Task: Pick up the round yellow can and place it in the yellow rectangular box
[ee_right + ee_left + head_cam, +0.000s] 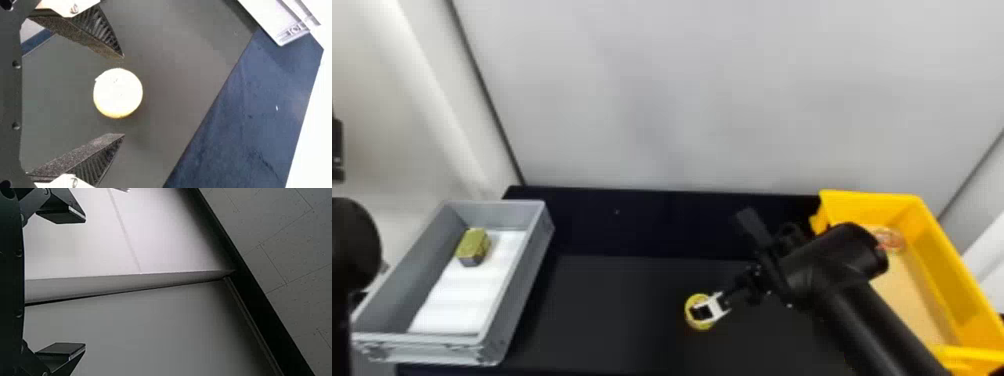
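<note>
My right pincer [710,310] is wide open over the dark tabletop [612,310]; its two black fingers [84,29] stand one on each side of the round yellow can [118,93], and I see a gap between each finger and the can; the can is on the tabletop, between the two boxes, and its round top faces my wrist.

The yellow rectangular box [944,265] is on the right side, well apart from the can; my right arm [837,280] comes in from the bottom edge and covers part of that box; a small clear thing with some red on it [889,240] is inside the box, near its far end.

The grey box [512,290] is on the left side; it has a white sheet [462,305] and a greenish block [474,242] in it; my left arm [354,245] waits at the left edge.
</note>
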Motion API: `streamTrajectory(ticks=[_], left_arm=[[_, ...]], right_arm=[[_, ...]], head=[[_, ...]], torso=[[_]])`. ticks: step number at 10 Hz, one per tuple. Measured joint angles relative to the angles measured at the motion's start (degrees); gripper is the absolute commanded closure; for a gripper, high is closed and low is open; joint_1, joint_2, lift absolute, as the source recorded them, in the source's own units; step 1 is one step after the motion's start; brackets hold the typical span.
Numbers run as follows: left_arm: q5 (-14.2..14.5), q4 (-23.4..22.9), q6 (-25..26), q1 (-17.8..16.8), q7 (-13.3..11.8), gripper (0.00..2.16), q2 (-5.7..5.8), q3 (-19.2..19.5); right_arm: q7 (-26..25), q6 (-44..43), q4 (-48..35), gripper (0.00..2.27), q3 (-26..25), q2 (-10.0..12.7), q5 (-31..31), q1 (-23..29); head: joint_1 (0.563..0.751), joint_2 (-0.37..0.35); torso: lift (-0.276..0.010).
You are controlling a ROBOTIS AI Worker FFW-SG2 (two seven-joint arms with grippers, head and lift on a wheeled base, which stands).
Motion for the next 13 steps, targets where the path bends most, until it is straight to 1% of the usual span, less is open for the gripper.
streamTrajectory(ticks=[2,4,8,13], left_arm=[[0.00,0.01,-0.11,0.02,0.00,0.13,0.07,0.02],[0.02,0.01,-0.24,0.06,0.00,0.13,0.11,0.02],[0.05,-0.01,-0.40,0.06,0.00,0.13,-0.01,-0.05],[0.05,-0.01,-0.50,-0.03,0.00,0.13,-0.34,-0.17]], right_arm=[[1.06,-2.77,2.11,0.05,2.49,0.43,0.90,-0.44],[1.11,-3.99,2.44,0.05,4.25,0.43,1.25,-0.44],[1.65,-5.48,1.80,0.05,7.40,-0.53,2.00,-1.36],[1.78,-6.77,2.42,0.05,8.73,-1.11,2.21,-1.41]], head=[[0.694,0.054],[0.694,0.054],[0.694,0.054],[0.694,0.054]], torso=[[-0.003],[-0.003],[-0.003],[-0.003]])
